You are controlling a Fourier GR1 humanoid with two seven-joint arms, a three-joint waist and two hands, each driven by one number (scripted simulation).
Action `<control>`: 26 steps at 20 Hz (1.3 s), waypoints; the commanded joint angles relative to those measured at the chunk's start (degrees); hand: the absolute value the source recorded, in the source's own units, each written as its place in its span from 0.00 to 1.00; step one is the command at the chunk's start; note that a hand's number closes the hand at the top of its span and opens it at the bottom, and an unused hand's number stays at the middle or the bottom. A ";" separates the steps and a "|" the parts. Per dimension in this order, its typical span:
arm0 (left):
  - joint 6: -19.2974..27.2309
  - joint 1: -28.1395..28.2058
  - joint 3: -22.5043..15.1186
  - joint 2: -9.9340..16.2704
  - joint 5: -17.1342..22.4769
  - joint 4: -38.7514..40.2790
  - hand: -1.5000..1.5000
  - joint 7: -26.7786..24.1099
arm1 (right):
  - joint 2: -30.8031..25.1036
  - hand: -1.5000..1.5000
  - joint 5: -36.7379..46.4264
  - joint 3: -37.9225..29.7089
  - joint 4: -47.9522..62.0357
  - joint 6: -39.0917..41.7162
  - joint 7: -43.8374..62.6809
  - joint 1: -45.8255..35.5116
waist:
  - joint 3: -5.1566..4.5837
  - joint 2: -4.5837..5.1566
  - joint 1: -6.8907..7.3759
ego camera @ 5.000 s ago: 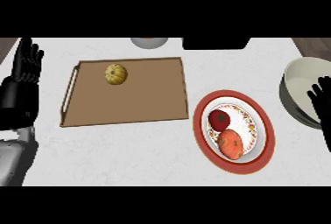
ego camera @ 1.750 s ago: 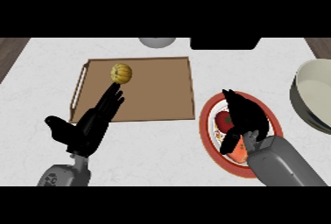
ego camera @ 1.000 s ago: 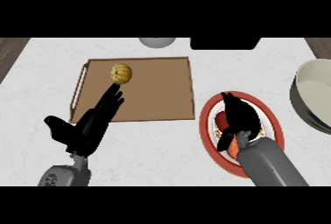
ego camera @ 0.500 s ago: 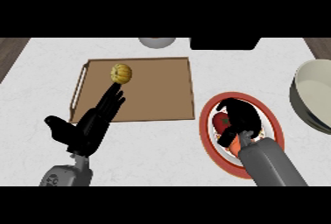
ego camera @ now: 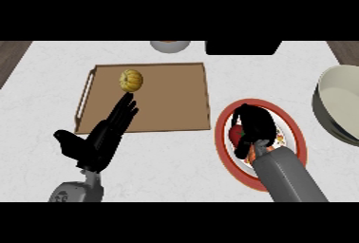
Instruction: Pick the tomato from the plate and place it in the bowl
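A red tomato [ego camera: 236, 135] lies on the red-rimmed plate [ego camera: 226, 124] at the right of the counter. My right hand [ego camera: 255, 124] is over the plate with its fingers curled round the tomato, hiding most of it. The pale bowl [ego camera: 339, 108] stands at the right edge, apart from the plate. My left hand [ego camera: 102, 137] rests open, fingers straight, at the lower left over the tray's front edge.
A brown wooden tray [ego camera: 175, 99] holds a yellow-brown ribbed squash [ego camera: 131, 80] near its back left. A small grey bowl [ego camera: 170, 45] and a dark object [ego camera: 242, 47] sit along the counter's far edge.
My right hand has lowered onto the plate and its fingers have curled round the tomato. The left hand has stayed in place.
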 commanded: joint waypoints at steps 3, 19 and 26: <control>-0.16 0.12 0.47 0.22 -0.05 -2.31 0.50 3.15 | 1.51 1.00 4.48 -0.30 1.56 -1.74 -1.63 -0.84 | 0.48 0.48 0.23; -0.77 -0.71 1.50 0.29 0.20 -1.42 0.50 2.51 | 1.60 1.00 10.82 0.09 -39.30 12.90 27.61 9.18 | 0.41 0.11 -0.69; 1.41 -0.20 -0.30 -1.95 -1.33 -2.62 0.50 3.17 | 1.07 1.00 18.29 -1.62 -50.83 23.59 32.90 -1.18 | 0.39 0.17 -0.09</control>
